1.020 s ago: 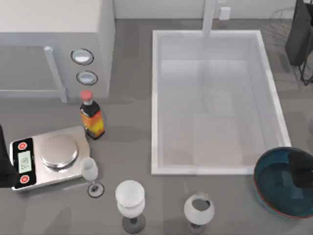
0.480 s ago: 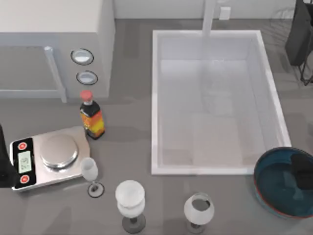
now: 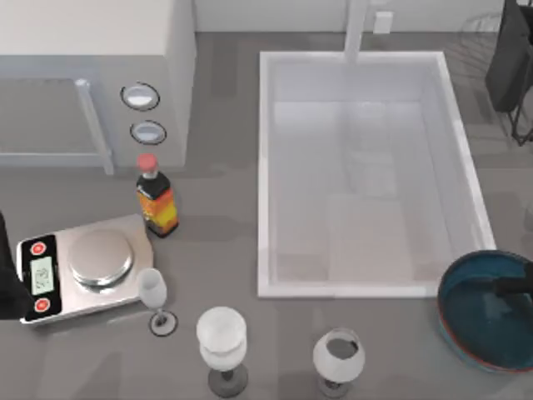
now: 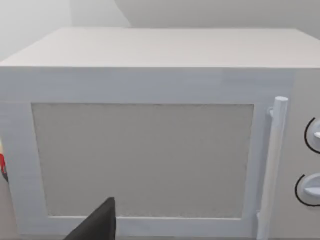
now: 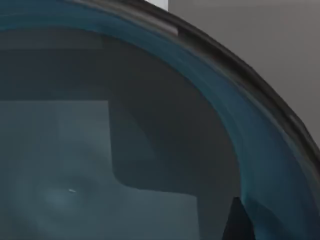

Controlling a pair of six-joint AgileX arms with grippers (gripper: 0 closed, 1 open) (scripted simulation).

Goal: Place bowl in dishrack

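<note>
Teal bowl (image 3: 487, 321): sits on the bench at the right edge, just off the sink's (image 3: 366, 67) near right corner.
Right gripper (image 3: 512, 287): low inside the bowl, likely lining up on the rim; fingers, cannot tell.
Dishrack (image 3: 508, 58): far right corner, well apart.
Left arm (image 3: 7, 283): parked beside the scale (image 3: 83, 267).

Bowl (image 3: 479, 321) at near right, just near the sink (image 3: 265, 183); dishrack (image 3: 504, 58) at far right; microwave (image 3: 92, 75) far left; scale (image 3: 83, 267) near left, bottle (image 3: 156, 198) behind it.
</note>
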